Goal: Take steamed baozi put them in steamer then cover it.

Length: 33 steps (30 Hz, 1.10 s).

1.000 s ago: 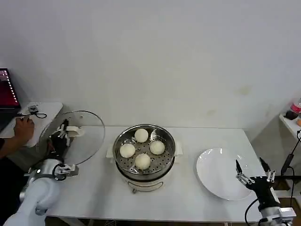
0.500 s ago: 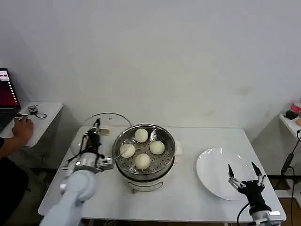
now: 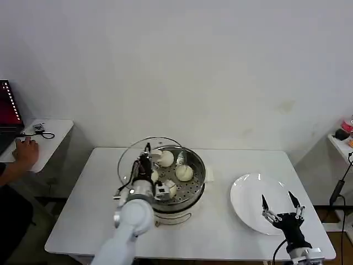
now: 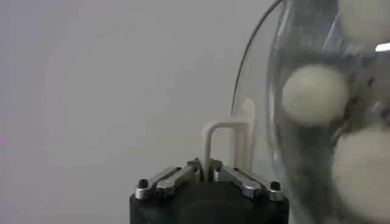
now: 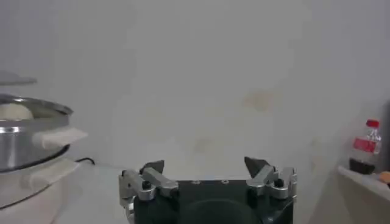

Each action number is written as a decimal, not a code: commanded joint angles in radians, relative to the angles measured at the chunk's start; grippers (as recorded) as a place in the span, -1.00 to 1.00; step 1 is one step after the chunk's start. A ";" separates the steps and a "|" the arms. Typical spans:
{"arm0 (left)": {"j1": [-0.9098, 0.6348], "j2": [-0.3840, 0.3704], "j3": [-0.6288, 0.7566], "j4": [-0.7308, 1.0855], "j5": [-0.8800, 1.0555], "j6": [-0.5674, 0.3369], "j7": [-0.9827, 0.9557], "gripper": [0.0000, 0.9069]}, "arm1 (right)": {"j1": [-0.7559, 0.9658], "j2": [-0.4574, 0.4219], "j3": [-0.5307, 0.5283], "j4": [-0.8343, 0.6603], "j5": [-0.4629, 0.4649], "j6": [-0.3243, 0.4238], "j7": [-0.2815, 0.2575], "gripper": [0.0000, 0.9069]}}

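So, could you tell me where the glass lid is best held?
By its white loop handle at the centre: it stands proud of the smooth glass lid, so fingers can close across it from the outer face, as the left hand does now.

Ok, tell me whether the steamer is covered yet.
Not yet. The left hand holds the glass lid tilted over the steamer, buns exposed.

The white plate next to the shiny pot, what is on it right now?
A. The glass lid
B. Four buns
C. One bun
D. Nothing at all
D. The white plate lies bare on the table, while the buns sit inside the steamer and the left end effector holds the glass lid by its handle, tilted over the pot.
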 commanded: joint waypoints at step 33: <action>0.059 -0.149 0.059 0.033 0.200 -0.024 0.012 -1.00 | 0.003 0.009 -0.019 -0.026 -0.004 0.013 -0.001 1.00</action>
